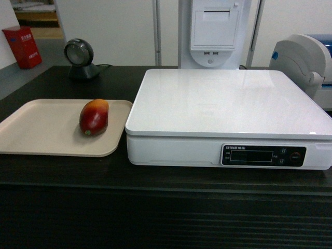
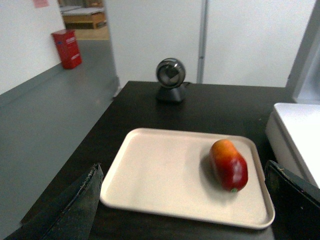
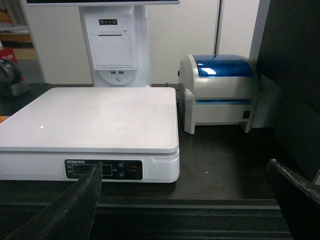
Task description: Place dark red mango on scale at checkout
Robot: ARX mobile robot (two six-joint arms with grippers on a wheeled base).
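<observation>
1. Spreading wide, the left gripper (image 2: 182, 200) holds nothing; the right gripper (image 3: 185, 200) likewise.
2. The dark red mango (image 2: 229, 164) lies at three o'clock on the beige tray (image 2: 160, 175), beside the scale (image 1: 228, 104).
3. Likely glossy, slippery, bruisable; grasp across its narrow middle.

left gripper (image 2: 182, 200): two dark, near-black fingers, flat wedge shapes, matte speckled faces, frayed pale edge on one | right gripper (image 3: 185, 205): same dark tapered fingers, thin light rim along edges | head view: no body part shows
</observation>
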